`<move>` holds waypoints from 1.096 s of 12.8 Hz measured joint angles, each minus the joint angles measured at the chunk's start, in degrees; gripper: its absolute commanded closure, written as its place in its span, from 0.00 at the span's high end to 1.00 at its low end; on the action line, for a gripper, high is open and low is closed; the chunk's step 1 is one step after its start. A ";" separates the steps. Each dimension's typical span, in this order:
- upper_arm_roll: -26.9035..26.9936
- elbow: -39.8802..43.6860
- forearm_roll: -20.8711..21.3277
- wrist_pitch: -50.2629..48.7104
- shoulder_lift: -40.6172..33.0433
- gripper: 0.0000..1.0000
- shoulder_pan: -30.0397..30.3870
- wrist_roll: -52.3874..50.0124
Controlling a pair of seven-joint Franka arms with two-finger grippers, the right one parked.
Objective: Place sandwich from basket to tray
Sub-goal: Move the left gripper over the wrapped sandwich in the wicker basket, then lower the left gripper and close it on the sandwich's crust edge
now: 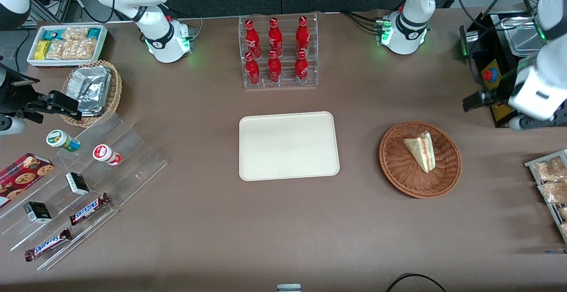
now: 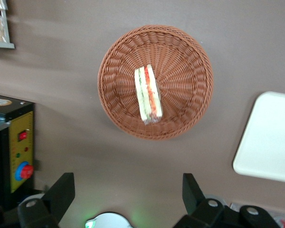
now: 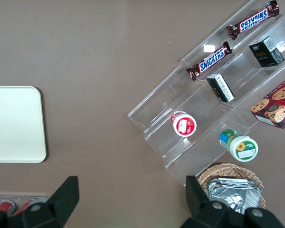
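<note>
Sandwich (image 1: 421, 151) lies on its side in the wicker basket (image 1: 401, 168), bare tabletop between it and the unoccupied tray (image 1: 289, 146). Farther off, raised toward the working arm's end, the gripper (image 2: 127, 190) stands open; only the wrist view shows its spread fingers (image 2: 61, 192).

My pincer (image 2: 123, 194) has 2 black wedge-shaped fingers (image 2: 61, 192) on black knuckles with round silver screws. My arm (image 1: 538, 90) is glossy white with black joint bands, my base (image 1: 404, 35) glows green, and black cables trail from it.
</note>
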 measured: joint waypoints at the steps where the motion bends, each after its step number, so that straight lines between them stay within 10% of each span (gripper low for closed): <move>1: 0.00 -0.98 0.00 2.20 1.25 1.00 0.00 -0.88; 14: 1.74 -34.09 0.04 47.90 2.59 1.00 0.28 -20.25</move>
